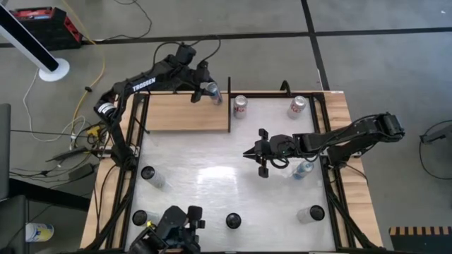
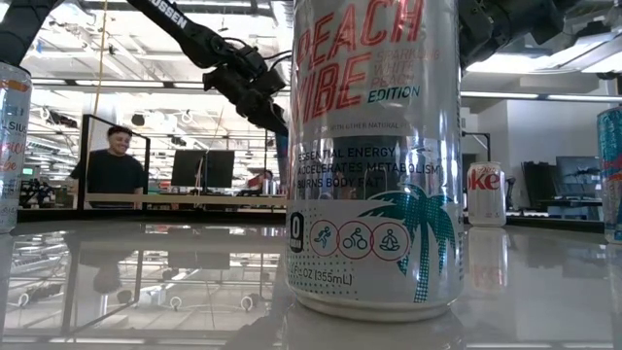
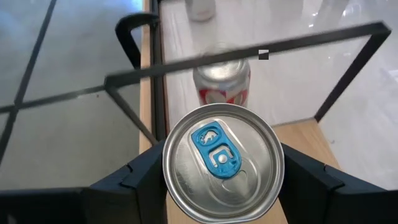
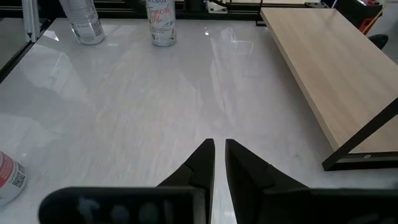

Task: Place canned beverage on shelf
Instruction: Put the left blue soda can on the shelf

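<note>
The left gripper (image 3: 221, 177) is clamped on a silver aluminium can with a blue pull-tab (image 3: 222, 162), held at the far right corner of the flat light-wood shelf with thin black uprights (image 1: 185, 113); released so near the edge, I judge it could tip off onto the red-and-white can (image 3: 222, 84) just beyond. The right gripper (image 4: 219, 155), fingers nearly together and empty, hovers over the glossy white tabletop (image 4: 149, 106) to the shelf's right, where other cans stand. A person sits in the office beyond the shelf.

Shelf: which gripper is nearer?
Left. The left gripper holds a can over the shelf, at its far right corner. The right gripper is shut and empty above the tabletop, off the shelf's near right side.
</note>
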{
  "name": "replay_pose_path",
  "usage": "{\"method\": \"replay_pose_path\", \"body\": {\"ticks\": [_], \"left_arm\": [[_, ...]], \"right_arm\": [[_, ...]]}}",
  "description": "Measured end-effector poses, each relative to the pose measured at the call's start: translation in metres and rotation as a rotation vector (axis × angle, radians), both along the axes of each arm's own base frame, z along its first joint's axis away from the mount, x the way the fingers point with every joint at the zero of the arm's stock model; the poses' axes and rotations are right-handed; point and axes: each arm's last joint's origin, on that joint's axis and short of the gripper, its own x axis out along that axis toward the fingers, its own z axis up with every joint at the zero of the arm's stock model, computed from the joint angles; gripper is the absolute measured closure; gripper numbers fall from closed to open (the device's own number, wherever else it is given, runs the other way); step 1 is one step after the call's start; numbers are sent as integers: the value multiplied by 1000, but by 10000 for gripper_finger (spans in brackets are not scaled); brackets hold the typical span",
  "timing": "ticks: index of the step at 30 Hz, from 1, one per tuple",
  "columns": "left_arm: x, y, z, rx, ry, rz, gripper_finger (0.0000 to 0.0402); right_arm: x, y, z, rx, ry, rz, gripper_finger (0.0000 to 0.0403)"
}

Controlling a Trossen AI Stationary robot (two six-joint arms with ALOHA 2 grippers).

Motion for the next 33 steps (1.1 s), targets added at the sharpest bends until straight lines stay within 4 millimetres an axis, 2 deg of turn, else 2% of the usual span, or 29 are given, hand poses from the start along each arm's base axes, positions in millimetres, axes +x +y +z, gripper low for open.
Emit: {"method": "replay_pose_path", "body": {"ticks": [9,16,24,33], "left_arm": [[-2,1,-1,-6,19,17,180],[3,8,-16,-20,39,36,180],[4,8,-13,-41,49,26,180],[10,1,-13,-42,82,25,123]], "right_arm": [[0,0,0,0,0,0,339],[0,0,0,3,0,0,339],[0,2,0,2,0,5,339],[0,1,0,-1,0,5,339]]}}
